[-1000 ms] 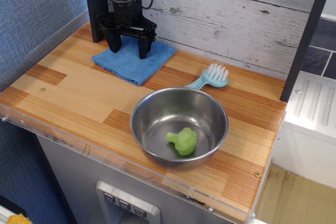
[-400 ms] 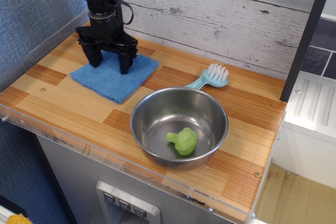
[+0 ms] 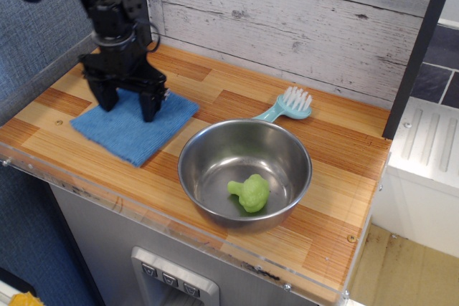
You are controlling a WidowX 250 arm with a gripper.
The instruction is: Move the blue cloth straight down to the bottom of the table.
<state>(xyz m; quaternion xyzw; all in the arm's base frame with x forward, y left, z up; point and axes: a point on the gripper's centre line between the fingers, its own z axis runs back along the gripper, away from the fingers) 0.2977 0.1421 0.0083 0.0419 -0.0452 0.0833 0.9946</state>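
Note:
The blue cloth (image 3: 135, 135) lies flat on the wooden table (image 3: 344, 170) at the left, close to the front edge. My black gripper (image 3: 127, 105) stands upright over the cloth's back half. Its two fingers are spread wide and their tips rest on the cloth, one at the back left and one at the back right. The jaws are open and hold nothing between them. The cloth's front corner points toward the clear acrylic edge (image 3: 100, 198).
A steel bowl (image 3: 197, 180) with a green toy (image 3: 249, 193) inside stands just right of the cloth. A pale teal brush (image 3: 287, 105) lies behind the bowl. The grey-white plank wall (image 3: 301, 26) closes the back, and a blue wall (image 3: 43, 26) the left.
The gripper has moved toward the front left, away from the back wall. The blue cloth has slid with it, from the back of the table to near the front edge.

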